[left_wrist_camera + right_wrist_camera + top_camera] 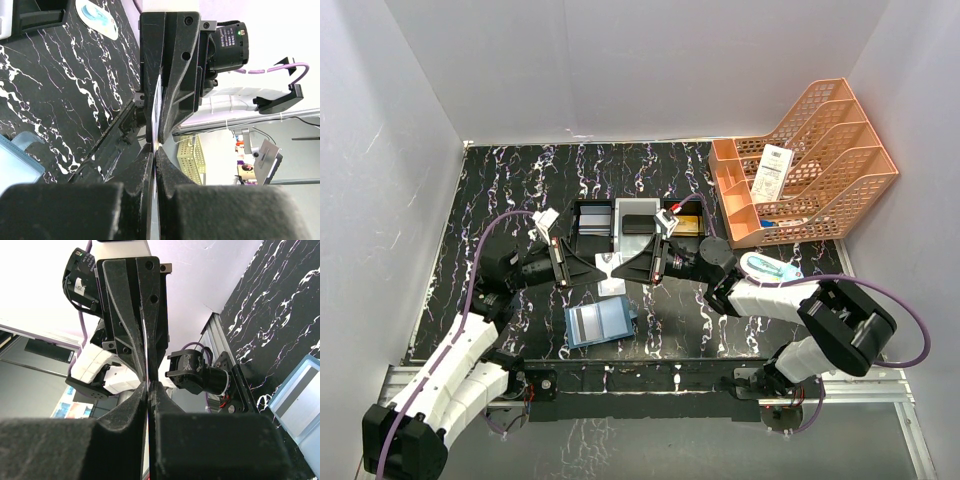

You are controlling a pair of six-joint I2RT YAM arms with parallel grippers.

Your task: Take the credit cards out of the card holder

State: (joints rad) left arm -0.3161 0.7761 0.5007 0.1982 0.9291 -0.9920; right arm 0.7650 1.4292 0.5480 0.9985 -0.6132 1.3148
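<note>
The teal-blue card holder [600,322] lies open and flat on the table near the front; its corner also shows in the right wrist view [300,400]. Above and behind it my left gripper [603,268] and right gripper [618,270] meet tip to tip. Both are shut on one pale greyish credit card [609,263] held flat between them, above the table. In the left wrist view the card [156,107] runs edge-on from my left gripper [155,147] into the right one. The right wrist view shows the same card [145,340] in my right gripper [150,385].
A black-and-white three-compartment tray [616,205] stands behind the grippers, with a black card [638,222] and a gold card [688,224] in it. A white-and-light-blue oval case [770,267] lies at the right. An orange file rack [810,165] holding a white barcoded slip [775,172] fills the back right.
</note>
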